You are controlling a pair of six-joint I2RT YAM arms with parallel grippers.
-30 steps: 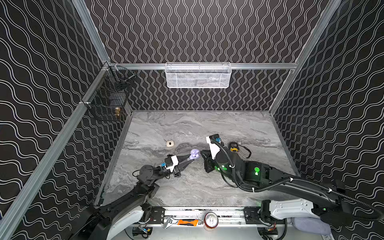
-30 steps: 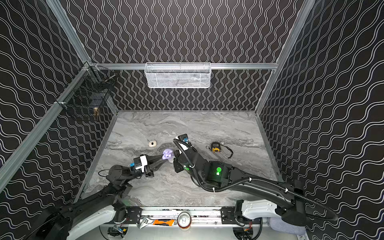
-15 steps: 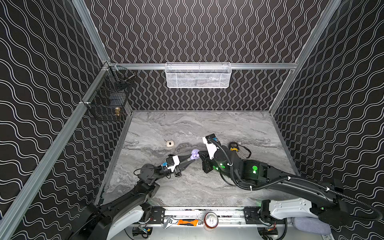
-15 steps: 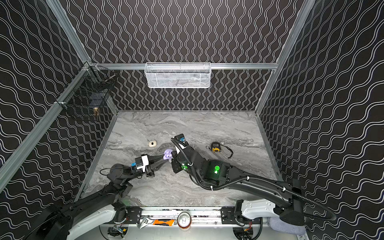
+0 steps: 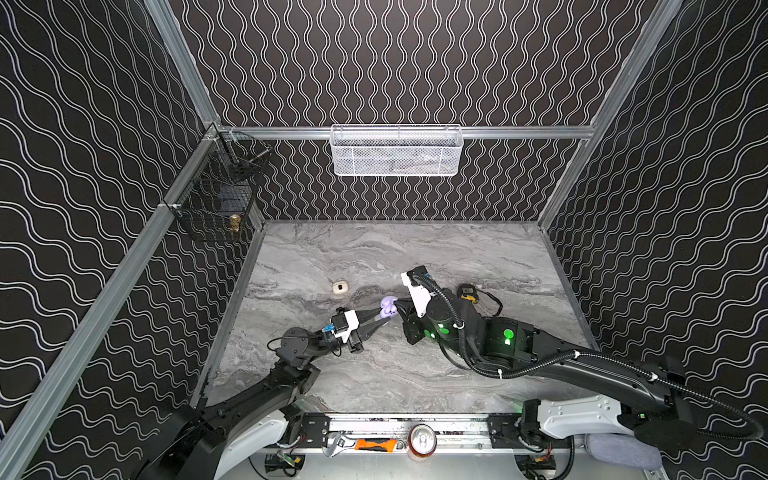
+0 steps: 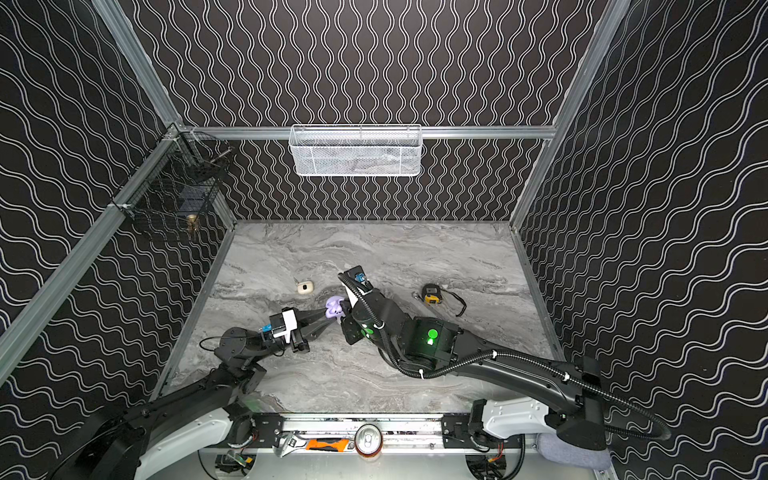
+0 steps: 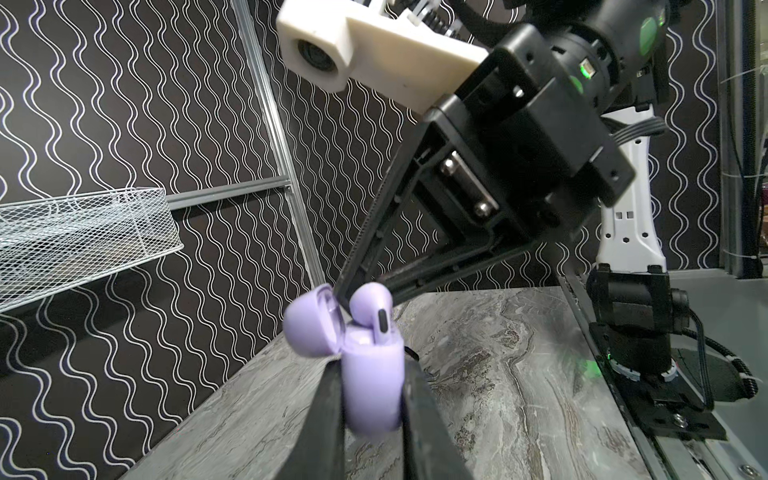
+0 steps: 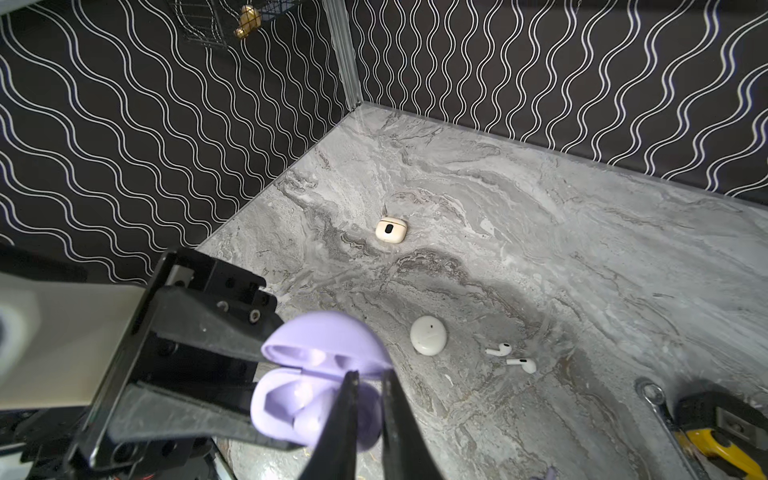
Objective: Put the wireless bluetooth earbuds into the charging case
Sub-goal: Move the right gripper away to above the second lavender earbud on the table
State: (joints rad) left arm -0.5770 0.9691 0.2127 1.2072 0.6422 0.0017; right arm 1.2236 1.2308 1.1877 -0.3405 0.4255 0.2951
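Observation:
My left gripper (image 5: pixel 384 318) (image 7: pixel 372 368) is shut on the body of the lilac charging case (image 5: pixel 387 308) (image 6: pixel 334 307) (image 7: pixel 374 382), held above the table with its lid open. My right gripper (image 5: pixel 397 309) (image 7: pixel 365 297) (image 8: pixel 370 376) reaches in from the right over the open case. Its fingertips sit tight on either side of a lilac earbud (image 7: pixel 371 307), whose stem stands in the case's mouth. Two white earbuds (image 8: pixel 498 350) (image 8: pixel 522 364) lie on the table, hidden under the right arm in both top views.
A cream case (image 5: pixel 340 287) (image 8: pixel 391 230) lies behind the grippers and a round white case (image 8: pixel 428 335) lies near the white earbuds. A yellow tape measure (image 5: pixel 467 292) (image 6: pixel 432 293) sits to the right. A white mesh basket (image 5: pixel 395 151) and a black wire basket (image 5: pixel 216 199) hang on the walls.
My right gripper has shifted left over the open case. The left gripper and the case have hardly moved.

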